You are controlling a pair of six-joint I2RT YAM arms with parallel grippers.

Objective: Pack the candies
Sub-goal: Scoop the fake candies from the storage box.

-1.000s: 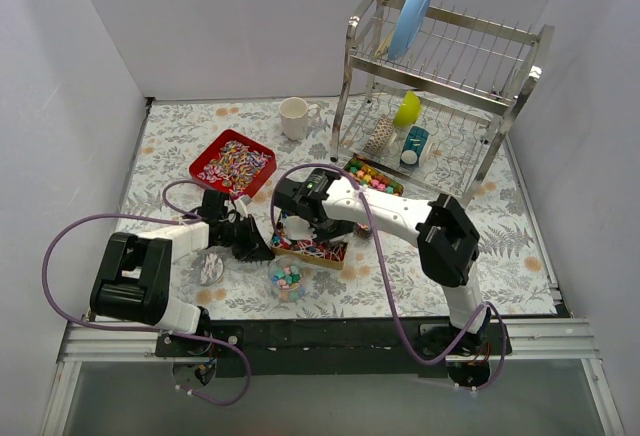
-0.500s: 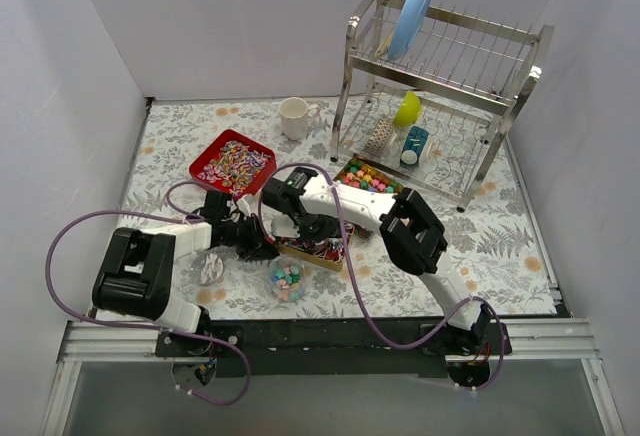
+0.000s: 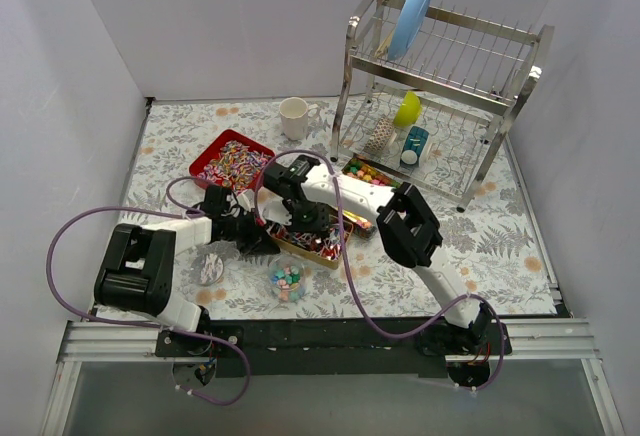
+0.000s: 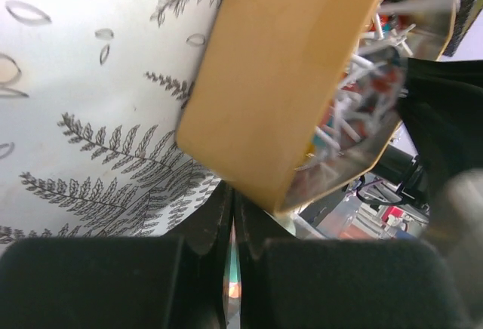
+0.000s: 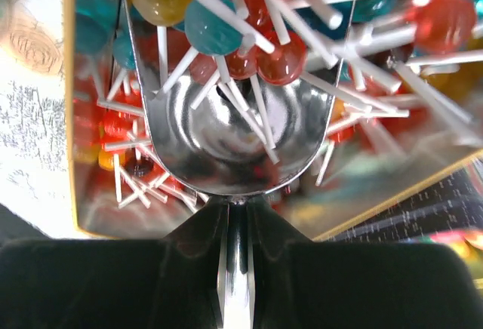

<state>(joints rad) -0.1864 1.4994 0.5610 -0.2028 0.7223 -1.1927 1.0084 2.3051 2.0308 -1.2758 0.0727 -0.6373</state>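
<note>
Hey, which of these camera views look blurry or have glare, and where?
Top external view: sharp and evenly lit, no glare. Left wrist view: the gold tray sits too close, soft all over and smeared at its right side. Right wrist view: the shiny metal scoop mirrors the round lollipops, and the right edge blurs.

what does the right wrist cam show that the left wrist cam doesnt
Only the right wrist view: a clear look at the metal scoop held in the right fingers, its bowl pushed in among lollipops with teal, yellow and red heads.
Only the left wrist view: the gold tray seen from outside, its plain side wall next to the fern-print tablecloth, and the shut left fingers.
Both: the inside of that tray, with white lollipop sticks.
</note>
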